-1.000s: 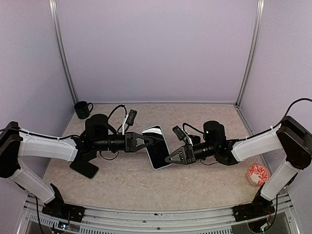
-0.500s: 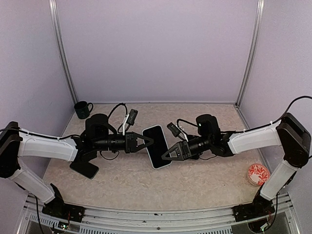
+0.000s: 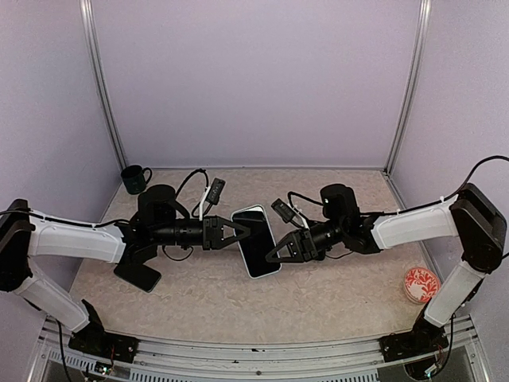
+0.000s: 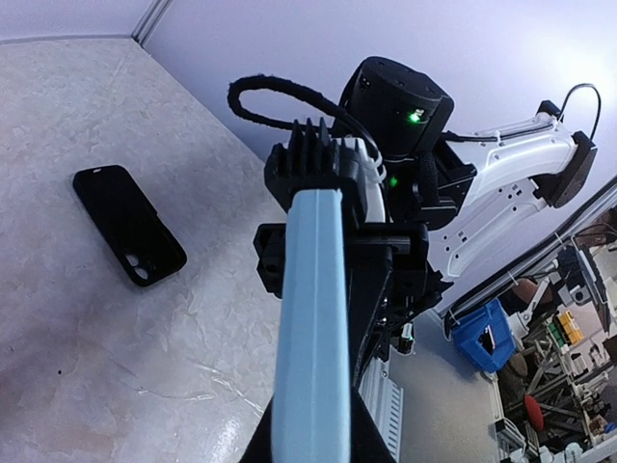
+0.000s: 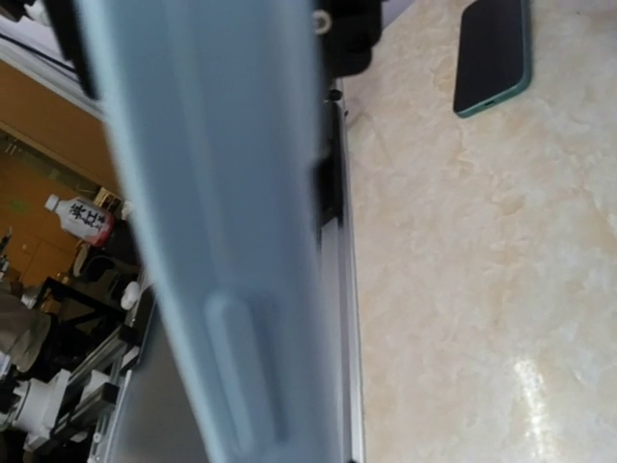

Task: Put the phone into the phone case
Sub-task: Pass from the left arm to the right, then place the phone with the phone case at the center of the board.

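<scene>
The left gripper (image 3: 245, 231) was just starting to open at one edge of the phone (image 3: 256, 243). The right gripper (image 3: 272, 255) pinched the other edge, diagonally across from it. The phone hung between them, up off the table (image 3: 334, 294), and its rim was light blue. A flat black thing (image 4: 128, 225) lay down behind the left gripper.

Finishes before you
Your phone (image 3: 256, 241) has a glossy black face and a smooth matt blue plastic edge; the table (image 3: 199, 302) looks like polished mottled stone.
</scene>
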`<state>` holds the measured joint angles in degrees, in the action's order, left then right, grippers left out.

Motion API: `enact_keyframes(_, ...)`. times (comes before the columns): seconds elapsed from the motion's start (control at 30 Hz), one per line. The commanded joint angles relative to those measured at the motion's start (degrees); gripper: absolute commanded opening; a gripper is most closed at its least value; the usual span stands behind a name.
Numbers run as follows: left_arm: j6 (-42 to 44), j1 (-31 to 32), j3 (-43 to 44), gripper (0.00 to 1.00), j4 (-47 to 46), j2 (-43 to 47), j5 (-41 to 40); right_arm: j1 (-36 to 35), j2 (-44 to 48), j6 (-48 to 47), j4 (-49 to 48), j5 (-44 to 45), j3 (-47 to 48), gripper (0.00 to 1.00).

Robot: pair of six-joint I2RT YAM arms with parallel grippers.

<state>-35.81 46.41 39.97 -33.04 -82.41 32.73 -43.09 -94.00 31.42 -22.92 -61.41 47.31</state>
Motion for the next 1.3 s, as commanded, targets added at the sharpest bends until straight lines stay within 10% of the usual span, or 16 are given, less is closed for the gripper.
enact_keyframes(0.0, 1.0, -1.1, 1.1, 0.3, 0.4, 1.2, -4.1, 0.3, -0.4, 4.6, -5.8, -2.6, 1.1, 0.0)
enact_keyframes(0.3, -3.5, -4.6, -5.2, 0.99, 5.2, 10.0, -21.2, 0.1, -4.5, 11.2, -6.5, 5.0, 5.8, 0.0)
enact_keyframes(1.27, -16.2, -16.1, -18.6, 0.99, 32.1, 41.2, -48.1, -2.3, -47.9, 24.7, 6.9, 20.8, 59.4, 0.0)
